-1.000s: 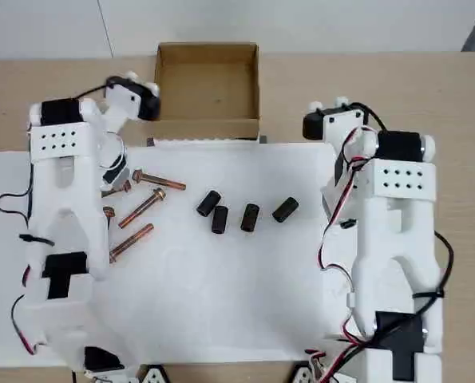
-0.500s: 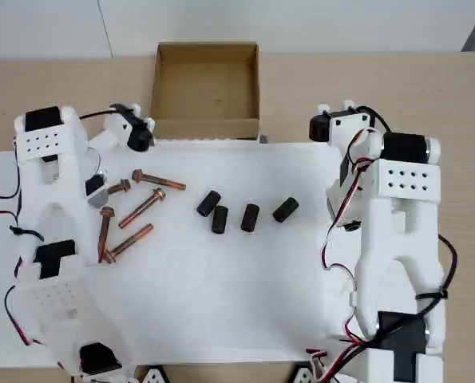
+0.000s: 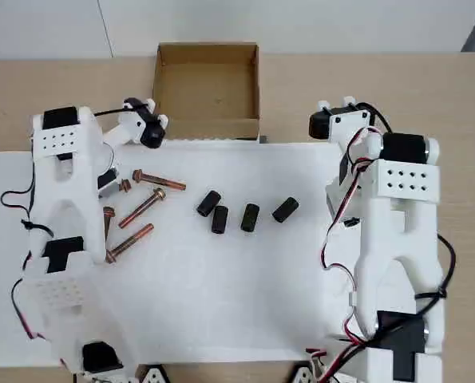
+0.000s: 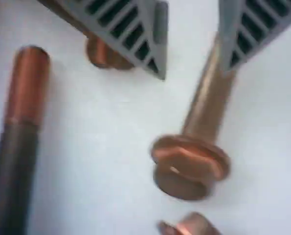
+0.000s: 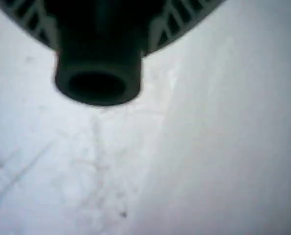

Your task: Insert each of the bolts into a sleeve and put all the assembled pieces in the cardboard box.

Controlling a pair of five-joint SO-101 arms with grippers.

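Though half-hidden from above, left jaws apart over a bolt (image 4: 191,164), right jaws gripping a sleeve (image 5: 97,73).

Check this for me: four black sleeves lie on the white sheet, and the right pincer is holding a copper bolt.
One thing is wrong. The four black sleeves do lie on the white sheet, but the right pincer is holding a fifth black sleeve, not a copper bolt. The right wrist view shows it.
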